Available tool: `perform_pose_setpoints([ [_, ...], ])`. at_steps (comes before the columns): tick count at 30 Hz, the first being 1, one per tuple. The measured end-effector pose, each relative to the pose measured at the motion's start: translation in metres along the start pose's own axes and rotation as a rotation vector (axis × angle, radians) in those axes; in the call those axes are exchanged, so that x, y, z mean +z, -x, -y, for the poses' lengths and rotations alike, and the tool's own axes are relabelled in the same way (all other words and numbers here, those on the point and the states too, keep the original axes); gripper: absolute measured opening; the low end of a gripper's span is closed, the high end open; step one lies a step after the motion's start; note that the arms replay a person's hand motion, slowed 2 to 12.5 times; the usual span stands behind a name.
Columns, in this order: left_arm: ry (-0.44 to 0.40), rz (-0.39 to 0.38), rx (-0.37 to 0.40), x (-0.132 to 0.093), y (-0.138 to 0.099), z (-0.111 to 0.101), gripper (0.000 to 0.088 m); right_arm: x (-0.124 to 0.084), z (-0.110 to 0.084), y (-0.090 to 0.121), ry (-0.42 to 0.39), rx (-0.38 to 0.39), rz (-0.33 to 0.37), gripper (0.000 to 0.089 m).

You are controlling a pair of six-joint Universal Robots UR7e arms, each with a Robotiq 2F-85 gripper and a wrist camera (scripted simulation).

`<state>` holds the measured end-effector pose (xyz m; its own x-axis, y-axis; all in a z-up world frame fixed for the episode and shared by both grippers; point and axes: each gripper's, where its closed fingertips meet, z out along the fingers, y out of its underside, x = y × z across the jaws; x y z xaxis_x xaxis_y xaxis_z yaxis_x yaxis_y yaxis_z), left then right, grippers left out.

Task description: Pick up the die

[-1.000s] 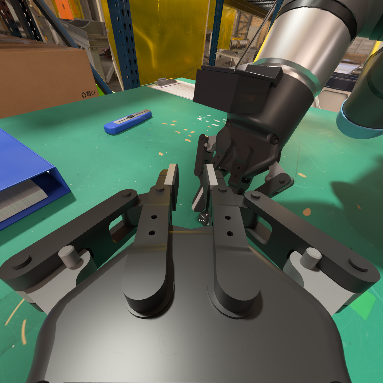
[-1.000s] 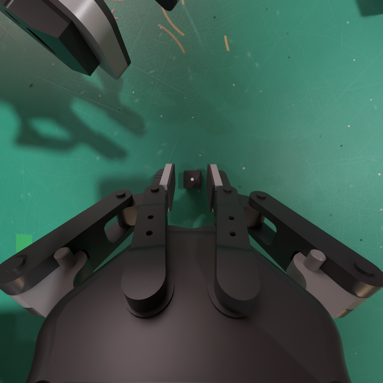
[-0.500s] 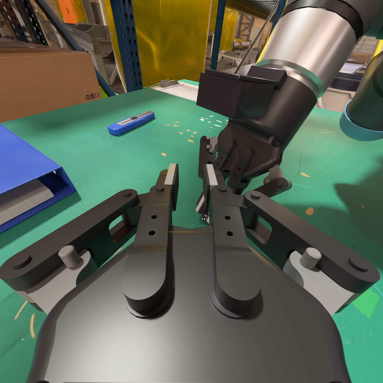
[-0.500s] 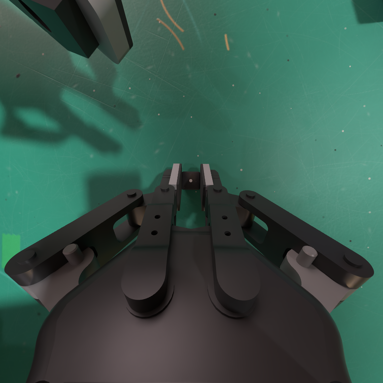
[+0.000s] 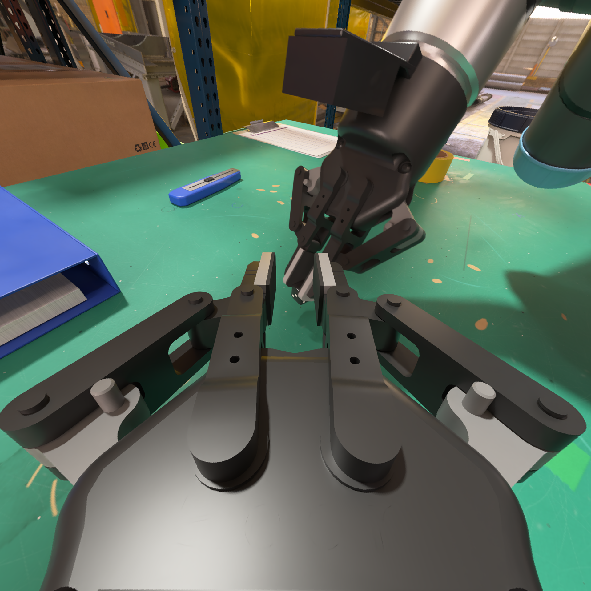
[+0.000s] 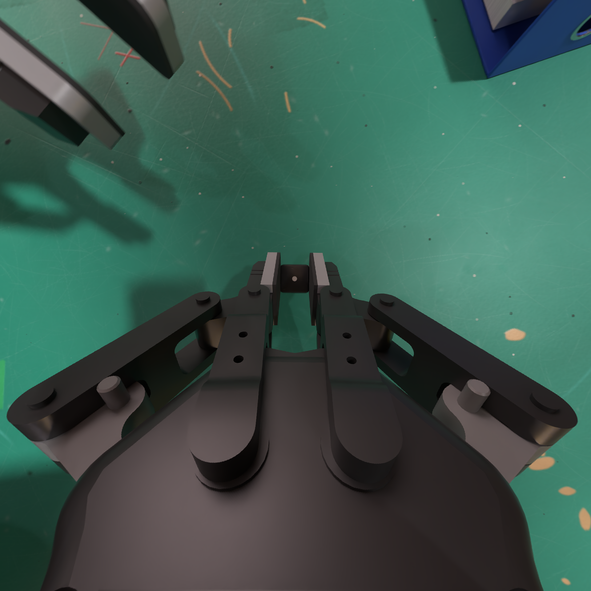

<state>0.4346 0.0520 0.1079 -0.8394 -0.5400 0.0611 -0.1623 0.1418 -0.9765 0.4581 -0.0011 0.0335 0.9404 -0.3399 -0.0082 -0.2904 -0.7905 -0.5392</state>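
The die [image 6: 294, 278] is a small black cube with white pips. My right gripper [image 6: 294, 271] is shut on it, one pad on each side, and holds it above the green table [image 6: 415, 192]. In the left wrist view the right gripper [image 5: 300, 286] hangs just beyond my left fingertips, with the die [image 5: 298, 295] at its tips, clear of the table. My left gripper [image 5: 294, 275] is open and empty, hovering over the table and pointing at the right gripper. Part of the left gripper [image 6: 64, 96] shows at the top left of the right wrist view.
A blue binder [image 5: 38, 271] lies at the left in the left wrist view, and at the top right in the right wrist view [image 6: 527, 38]. A blue utility knife [image 5: 204, 187], a cardboard box [image 5: 70, 121], a clipboard with paper [image 5: 287, 137] and a yellow tape roll [image 5: 436, 166] are farther back.
My right gripper closed on the die and lifted it off the table. My left gripper stayed open and drew back and up a little.
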Motion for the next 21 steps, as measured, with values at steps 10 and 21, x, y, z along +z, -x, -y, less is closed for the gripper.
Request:
perform_pose_setpoints([
  [10,0.003,0.005,0.002,0.001,0.001,-0.001,0.021,0.004,-0.001,-0.018,0.024,0.035,-0.014,0.0158],
  [21,0.007,0.001,-0.008,0.001,0.001,-0.002,0.0207,0.009,-0.005,-0.022,0.032,0.06,-0.021,0.0158],
])
